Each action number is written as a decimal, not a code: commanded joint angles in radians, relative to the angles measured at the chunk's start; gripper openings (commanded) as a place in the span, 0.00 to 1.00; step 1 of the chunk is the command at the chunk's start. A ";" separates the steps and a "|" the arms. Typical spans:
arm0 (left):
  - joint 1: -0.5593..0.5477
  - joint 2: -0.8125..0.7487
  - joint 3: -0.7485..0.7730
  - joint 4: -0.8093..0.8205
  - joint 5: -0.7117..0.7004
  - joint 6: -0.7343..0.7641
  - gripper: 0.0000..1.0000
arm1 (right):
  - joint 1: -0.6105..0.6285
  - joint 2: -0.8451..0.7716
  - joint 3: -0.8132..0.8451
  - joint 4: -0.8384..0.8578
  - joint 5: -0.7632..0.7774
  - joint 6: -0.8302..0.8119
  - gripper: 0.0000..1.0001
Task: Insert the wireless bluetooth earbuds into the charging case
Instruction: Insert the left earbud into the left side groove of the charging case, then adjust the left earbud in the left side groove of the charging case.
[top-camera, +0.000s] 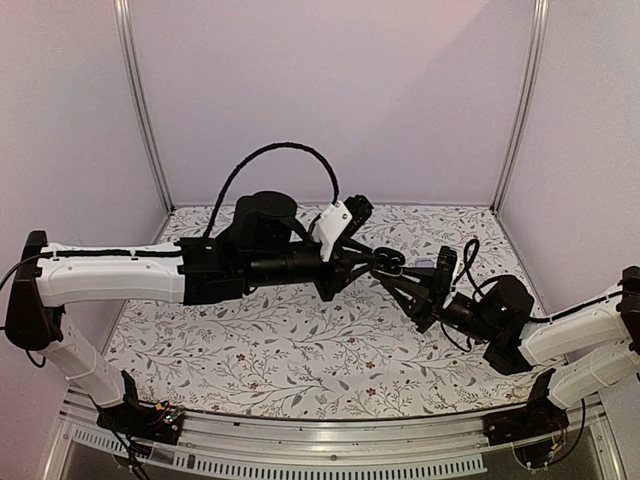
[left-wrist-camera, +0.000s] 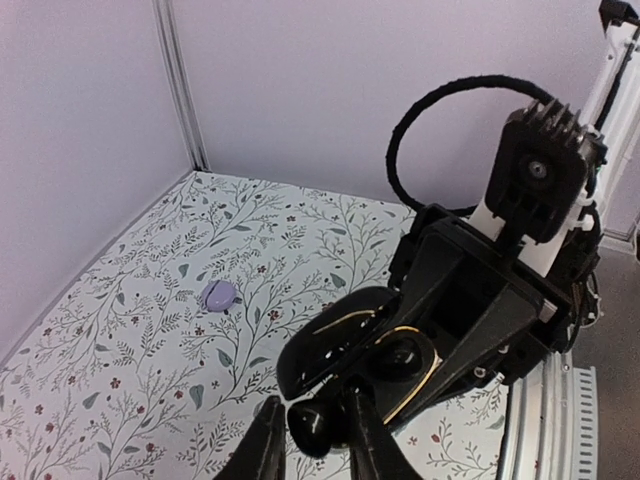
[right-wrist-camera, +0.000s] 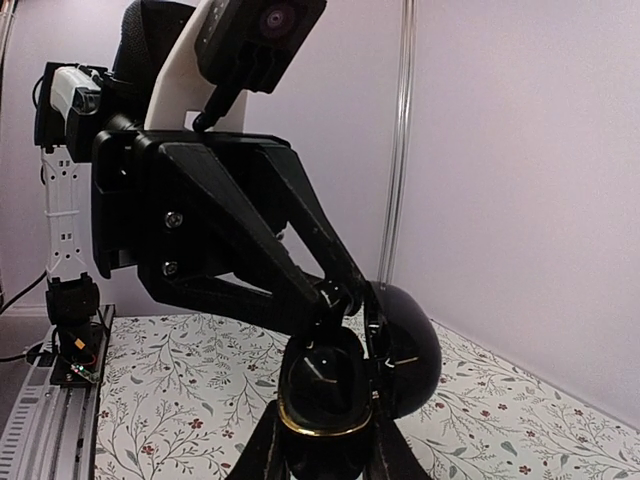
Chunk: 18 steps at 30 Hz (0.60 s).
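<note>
Left wrist, unlike top, shows earbud (left-wrist-camera: 305, 430) between left jaws, grip unclear; right jaws clamp case (right-wrist-camera: 320, 385).

A leaf-and-flower patterned cloth (top-camera: 300, 350) lies flat, enclosed by pale walls (top-camera: 400, 100).

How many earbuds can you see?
2 earbuds: one between the fingers of the left end effector, one seemingly seated in the open case held by the right end effector.

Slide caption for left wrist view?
Left gripper brackets an earbud at the open charging case held by the right gripper.
</note>
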 joint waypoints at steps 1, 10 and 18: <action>-0.009 -0.006 -0.009 -0.032 0.017 0.006 0.23 | 0.006 -0.015 0.008 0.064 0.007 0.013 0.00; 0.003 -0.102 -0.070 0.021 0.070 0.010 0.48 | 0.006 -0.005 0.007 0.047 0.015 0.019 0.00; 0.044 -0.167 -0.097 -0.014 0.163 0.046 0.51 | 0.004 -0.013 0.019 0.005 -0.036 0.030 0.00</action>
